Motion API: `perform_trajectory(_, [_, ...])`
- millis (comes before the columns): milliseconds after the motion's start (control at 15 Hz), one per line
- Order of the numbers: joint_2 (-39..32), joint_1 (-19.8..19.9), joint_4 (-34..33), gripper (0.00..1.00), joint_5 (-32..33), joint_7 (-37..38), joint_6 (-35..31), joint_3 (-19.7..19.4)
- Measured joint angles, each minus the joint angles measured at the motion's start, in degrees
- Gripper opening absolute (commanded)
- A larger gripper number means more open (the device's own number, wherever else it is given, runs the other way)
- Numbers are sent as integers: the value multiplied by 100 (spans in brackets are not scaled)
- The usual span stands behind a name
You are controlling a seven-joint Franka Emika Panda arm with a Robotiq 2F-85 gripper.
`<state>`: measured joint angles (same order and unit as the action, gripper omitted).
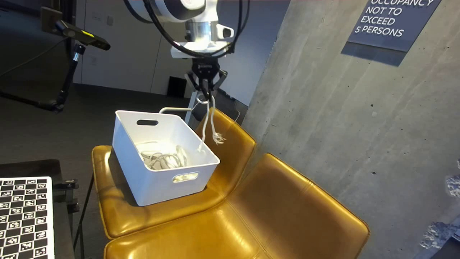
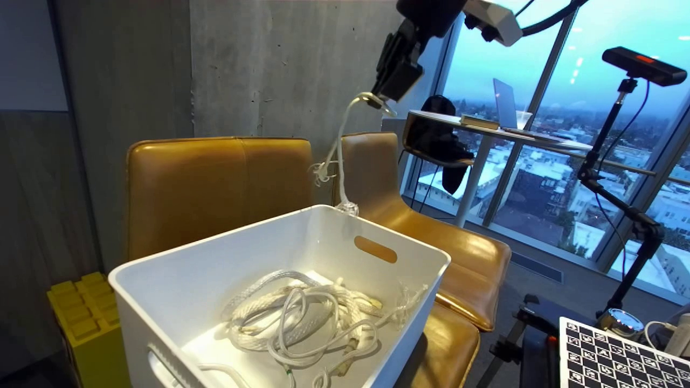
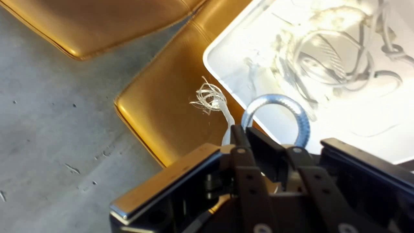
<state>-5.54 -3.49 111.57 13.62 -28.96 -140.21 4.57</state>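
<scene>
Gripper point(image 1: 207, 96): pointing down, fingers drawn almost together, with a small bite of rope nipped between the tips.
White rope point(image 2: 340, 161): dangling from that pinch, higher than the white bin point(image 1: 131, 169) and out by its rim; 1 bent loop point(image 3: 275, 99) pokes past the fingertips, 2 frayed ends trail below.
Loose ends: in the wrist view, 1 frayed tuft point(image 3: 212, 97) shows out over the tan chair point(image 1: 122, 212); the other end is right by the rim, touching or not I can't tell.
White bin: standing on the chair seat, a heap of coiled ropes point(image 2: 350, 302) inside.
Pinch: looks shallow to me; a tug on either trailing end could, I'd judge, draw the rope out from between the tips.
Rim: sideways travel at this height could drag the end beside it against the plastic, hooking its fibres or swinging the rope wide.
Outboard tuft: should the fingers part right here, it could well drape over the wall or slide down onto the chair.
Coils: down among those, frayed strands might catch, and lifting away could then pull other ropes along.
</scene>
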Motion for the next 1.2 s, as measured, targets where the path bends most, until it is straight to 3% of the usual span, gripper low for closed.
perform_trajectory(267, [117,-449,40,2,151,532,208,297])
perform_trajectory(467, [113,-520,240,2,156,659,207,349])
perform_trajectory(533, [110,-515,321,33,156,669,207,345])
perform_trajectory(600, [108,-502,401,34,154,677,205,340])
perform_trajectory(1200, [167,-329,938,98,-22,686,183,310])
